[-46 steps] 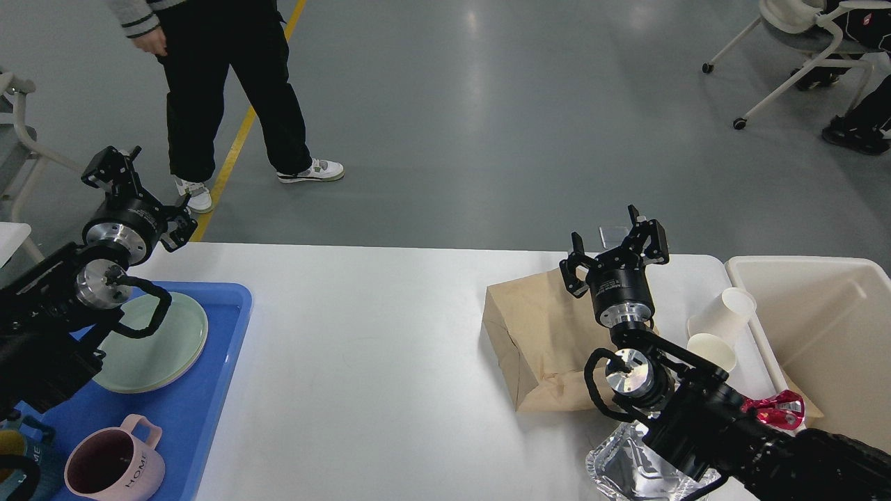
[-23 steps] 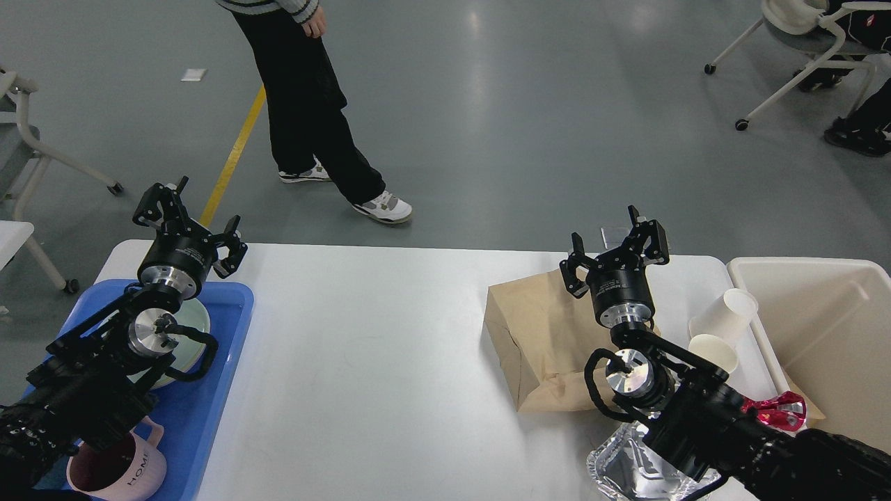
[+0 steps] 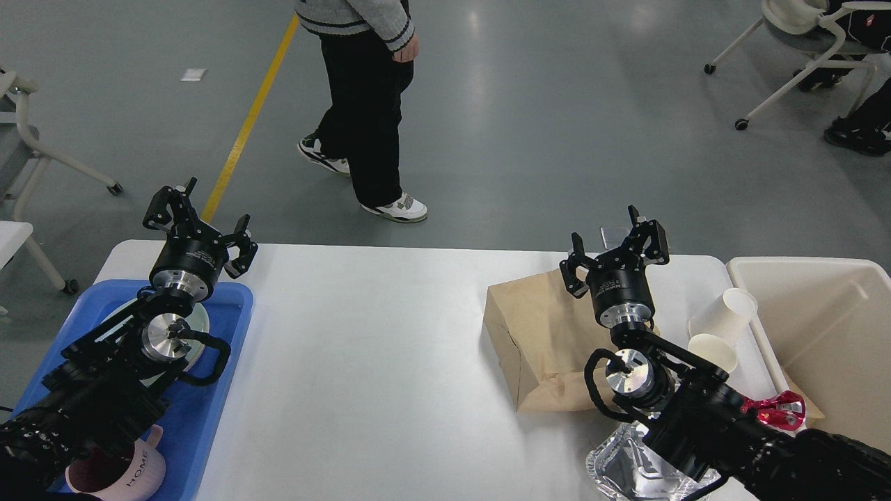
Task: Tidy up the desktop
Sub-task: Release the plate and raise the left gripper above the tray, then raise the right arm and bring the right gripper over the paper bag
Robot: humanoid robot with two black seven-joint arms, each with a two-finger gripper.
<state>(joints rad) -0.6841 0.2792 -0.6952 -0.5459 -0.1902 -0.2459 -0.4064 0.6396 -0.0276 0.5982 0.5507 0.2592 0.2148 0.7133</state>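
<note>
The white desktop [image 3: 362,362] fills the lower view. My left gripper [image 3: 200,217] hangs open over the far end of the blue tray [image 3: 209,390], holding nothing. My right gripper [image 3: 617,243] is open too, above the far edge of a crumpled brown paper bag [image 3: 536,341]. Two white paper cups [image 3: 724,320] lie just right of the bag. A silver foil container [image 3: 626,473] and a red wrapper [image 3: 779,410] sit by my right forearm, partly hidden by it.
The tray holds a pale green plate [image 3: 198,327] and a pink mug [image 3: 129,473], both partly covered by my left arm. A cream bin [image 3: 821,327] stands at the right edge. A person [image 3: 365,104] walks on the floor behind the table; chairs stand far left and right.
My left arm has swung right and come to rest over the tray's far end. The person has walked rightward behind the table. The right arm has stayed still.
</note>
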